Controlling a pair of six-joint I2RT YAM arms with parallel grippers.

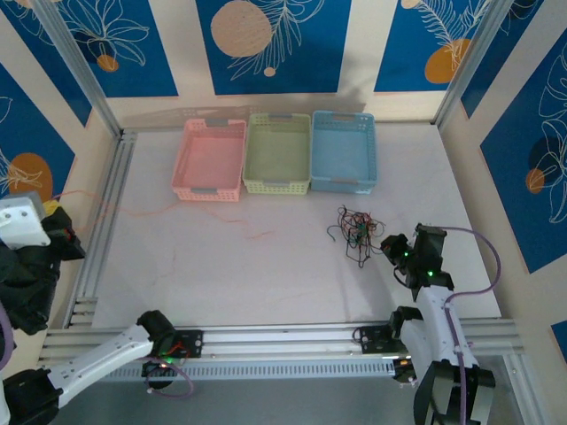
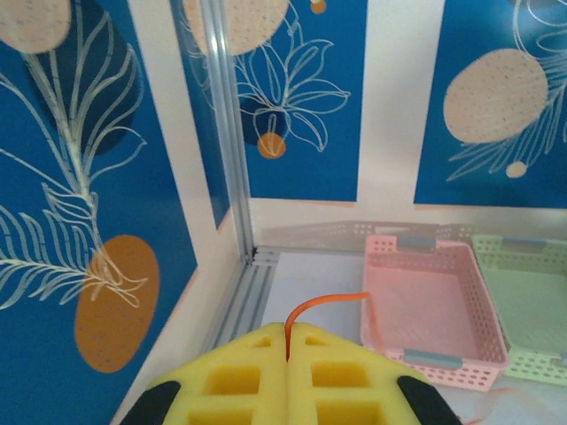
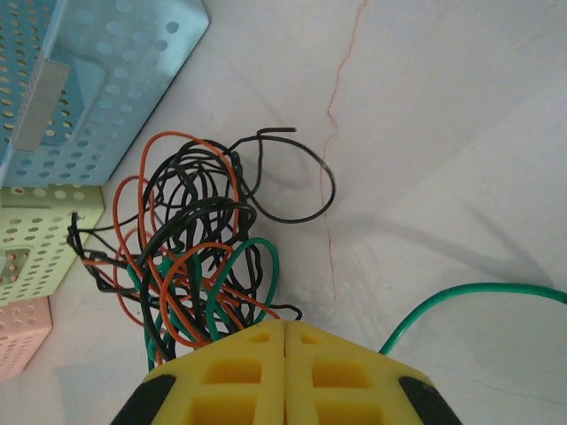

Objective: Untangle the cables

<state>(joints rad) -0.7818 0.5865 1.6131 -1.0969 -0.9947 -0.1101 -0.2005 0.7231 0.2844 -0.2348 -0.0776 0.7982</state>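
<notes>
Grippers [image 2: 286,335] [image 3: 283,329] 2, baskets [image 1: 210,192] [image 1: 276,187] [image 1: 344,185] 3, tangle [image 1: 357,232] 1

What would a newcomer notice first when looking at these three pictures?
A tangle of black, orange and green cables lies right of centre, near the right gripper. A pink basket, a green basket and a blue basket line the table's far edge. The left gripper pinches one orange wire.

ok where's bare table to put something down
The widest bare patch is the middle of the table, between the baskets and the near rail, bar one thin red strand. Also bare: right of the blue basket, to the wall. Crowded: before the blue basket, where tangle and right gripper sit. Left, an orange cable from the left gripper crosses before the pink basket.
</notes>
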